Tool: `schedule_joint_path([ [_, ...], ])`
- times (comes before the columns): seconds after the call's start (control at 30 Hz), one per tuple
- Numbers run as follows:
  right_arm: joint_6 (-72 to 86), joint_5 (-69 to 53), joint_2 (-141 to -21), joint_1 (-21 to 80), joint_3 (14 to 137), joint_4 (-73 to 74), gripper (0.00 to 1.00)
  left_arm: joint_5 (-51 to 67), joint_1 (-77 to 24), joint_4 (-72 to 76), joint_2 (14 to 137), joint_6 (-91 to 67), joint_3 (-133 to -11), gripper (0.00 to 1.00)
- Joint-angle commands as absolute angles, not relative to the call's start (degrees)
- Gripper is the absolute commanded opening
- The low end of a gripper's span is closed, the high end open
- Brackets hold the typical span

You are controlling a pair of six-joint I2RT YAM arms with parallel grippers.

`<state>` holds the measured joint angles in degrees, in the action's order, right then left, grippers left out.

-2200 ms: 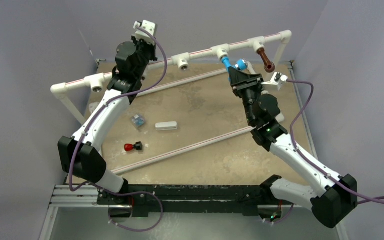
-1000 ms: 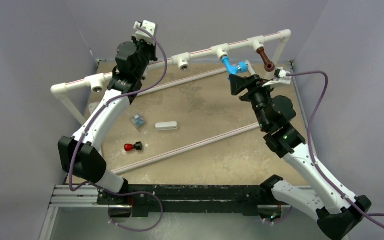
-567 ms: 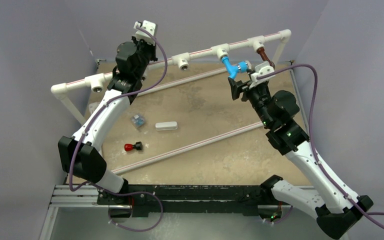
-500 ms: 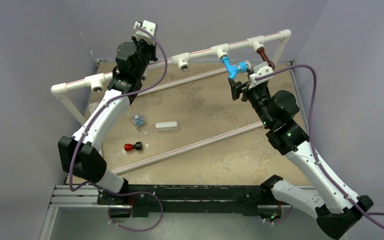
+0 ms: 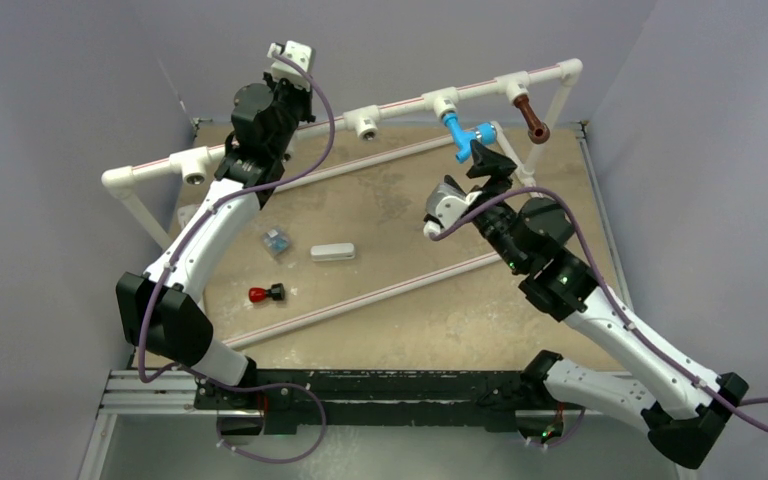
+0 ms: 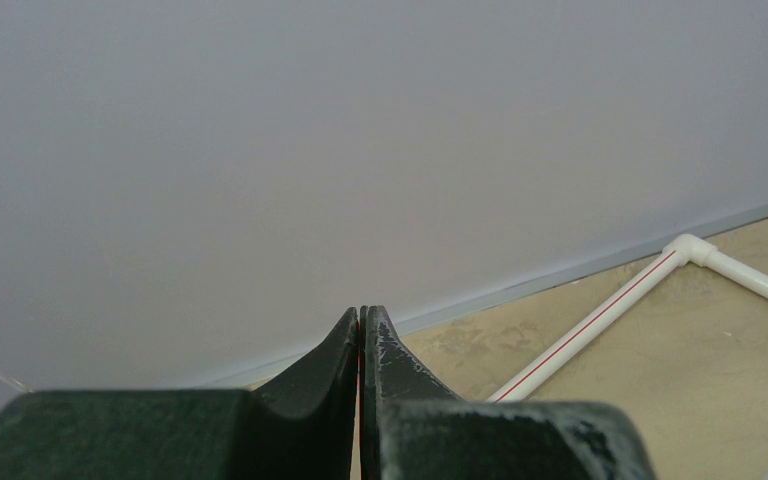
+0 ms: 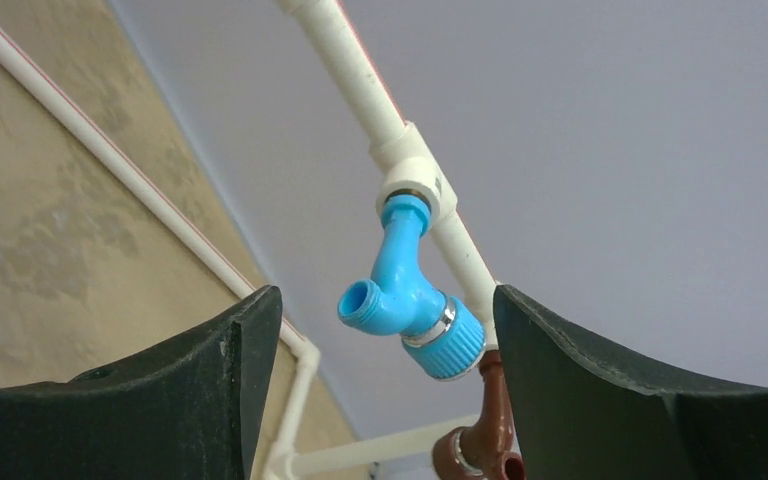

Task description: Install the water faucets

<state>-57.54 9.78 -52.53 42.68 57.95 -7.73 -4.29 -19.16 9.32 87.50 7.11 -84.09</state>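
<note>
The coming move turns on the blue faucet (image 7: 410, 300). It hangs straight ahead of the right gripper (image 7: 385, 292), whose jaws stand wide apart with nothing between them. In the wrist view the faucet appears in the gap, but beyond the fingertips and touching neither. It is seated in a white tee fitting (image 5: 441, 102) on the raised pipe rail (image 5: 400, 104) along the far edge of the bench, toward the far right corner. Its long axis runs from the tee down and toward the near edge, and ends in the open spout; a blue cap with a silvery ring goes off to one side.

The right arm is much nearer. The left gripper (image 6: 361, 325) is pressed together with nothing seen between its fingers, and it faces the back wall near the far left corner.

The plastic looks smooth, so I judge the cap the better place to hold. Room is narrow: the brown faucet (image 5: 532, 118) hangs just beside, nearer the corner.
</note>
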Motion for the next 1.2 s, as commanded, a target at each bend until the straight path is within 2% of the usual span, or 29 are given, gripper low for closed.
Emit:
schedule_joint_path([
  [0.0, -69.59, 15.20, -53.72, 43.63, 57.39, -12.43, 0.79, -3.64, -19.16, 2.98, 89.58, 7.52, -81.91, 0.00],
  [0.37, -81.65, 24.88, -59.78, 43.70, 51.62, -28.08, 0.79, -3.39, -19.16, 2.81, 90.25, 7.47, -82.06, 0.00],
  [0.67, -82.48, 27.07, -64.29, 43.69, 52.37, -33.37, 0.70, -3.08, -19.16, 2.73, 90.48, 7.18, -82.10, 0.00],
  [0.77, -81.86, 27.68, -65.80, 43.69, 53.43, -32.78, 0.60, -3.25, -19.16, 2.98, 90.19, 7.25, -81.83, 0.00],
  [0.8, -81.75, 27.84, -66.01, 43.67, 53.65, -33.02, 0.53, -3.24, -19.12, 2.99, 90.08, 7.22, -81.87, 0.00],
  [1.03, -76.53, 32.14, -68.71, 43.62, 54.96, -33.27, 0.00, -2.85, -19.16, 2.94, 89.25, 7.03, -81.92, 0.00],
  [1.17, -70.37, 33.96, -69.24, 43.57, 55.01, -33.38, 0.00, -2.89, -19.16, 3.07, 88.89, 7.10, -81.74, 0.00],
])
